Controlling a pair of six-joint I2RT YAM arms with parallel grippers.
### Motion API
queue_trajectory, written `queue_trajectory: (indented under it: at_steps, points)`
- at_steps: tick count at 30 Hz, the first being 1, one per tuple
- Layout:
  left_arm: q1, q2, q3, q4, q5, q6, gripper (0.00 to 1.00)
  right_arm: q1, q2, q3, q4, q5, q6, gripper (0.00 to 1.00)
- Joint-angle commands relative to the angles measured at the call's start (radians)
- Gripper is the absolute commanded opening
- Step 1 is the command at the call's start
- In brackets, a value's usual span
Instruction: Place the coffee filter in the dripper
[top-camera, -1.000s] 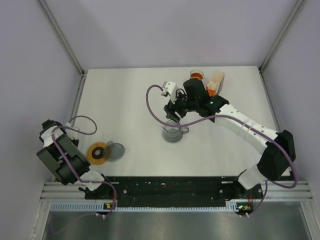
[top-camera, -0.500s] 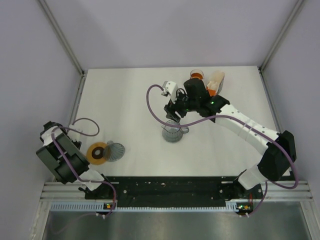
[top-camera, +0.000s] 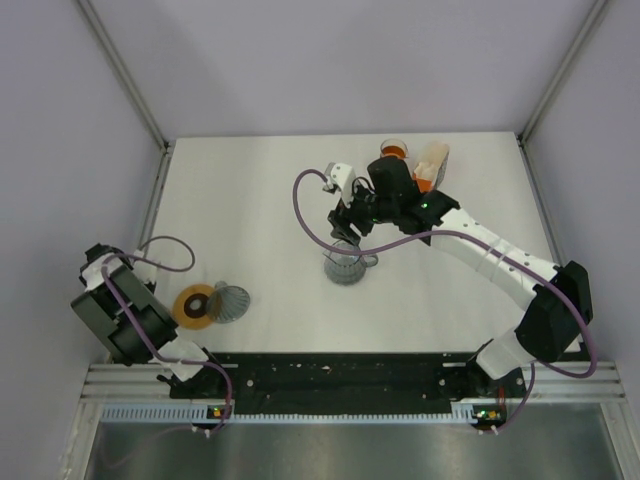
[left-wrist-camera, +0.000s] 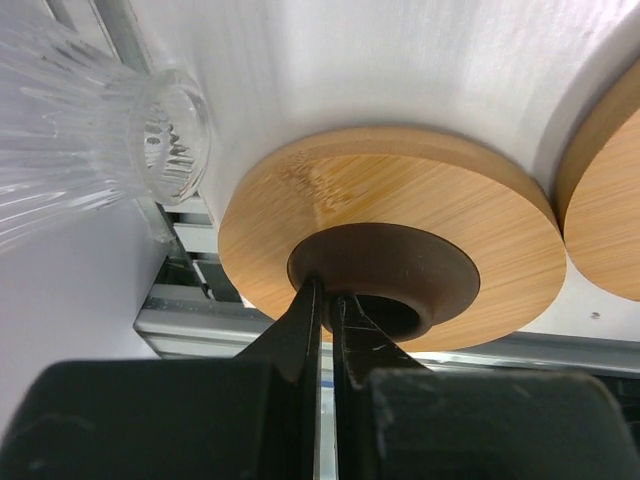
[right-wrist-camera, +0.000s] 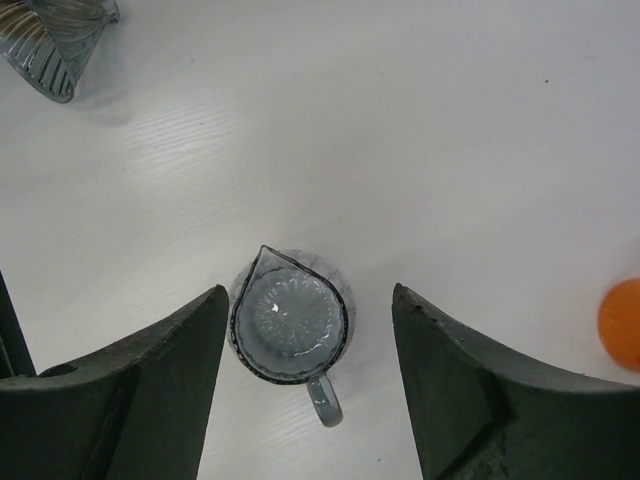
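Note:
The dripper (top-camera: 193, 306) is an orange-tan wooden ring with a dark centre hole, at the near left of the table. In the left wrist view its wood ring (left-wrist-camera: 400, 200) and dark collar (left-wrist-camera: 400, 262) fill the middle of the frame. My left gripper (left-wrist-camera: 325, 292) is shut on the collar's wall, one finger outside and one in the hole. My right gripper (right-wrist-camera: 310, 295) is open and empty, hovering over a glass pitcher (right-wrist-camera: 290, 322) at mid-table (top-camera: 345, 264). The white coffee filter is not in view.
A ribbed clear glass cone (top-camera: 231, 300) lies on its side right beside the dripper ring (left-wrist-camera: 80, 150). An orange cup (top-camera: 396, 151) and an orange carton with cream paper (top-camera: 431, 165) stand at the back right. Grey walls enclose the table.
My left arm has shifted slightly toward the near edge. The dripper ring, the pitcher and the right arm have hardly moved.

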Motion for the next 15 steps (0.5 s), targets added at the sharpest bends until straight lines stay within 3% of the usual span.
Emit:
queue_trajectory:
  at_steps: [1, 6, 11, 15]
  points:
    - [-0.003, -0.032, 0.026, -0.069, 0.225, -0.023, 0.0, 0.012, -0.036, 0.023, 0.017, -0.035, 0.004, 0.67]
    - [-0.006, -0.083, 0.144, -0.202, 0.432, -0.068, 0.0, 0.012, -0.034, 0.037, 0.019, -0.06, 0.029, 0.67]
    - [-0.009, -0.137, 0.221, -0.201, 0.518, -0.135, 0.0, 0.012, -0.039, 0.05, 0.019, -0.069, 0.047, 0.67]
    - [-0.045, -0.137, 0.359, -0.314, 0.703, -0.15, 0.0, 0.015, -0.036, 0.074, 0.029, -0.103, 0.075, 0.67]
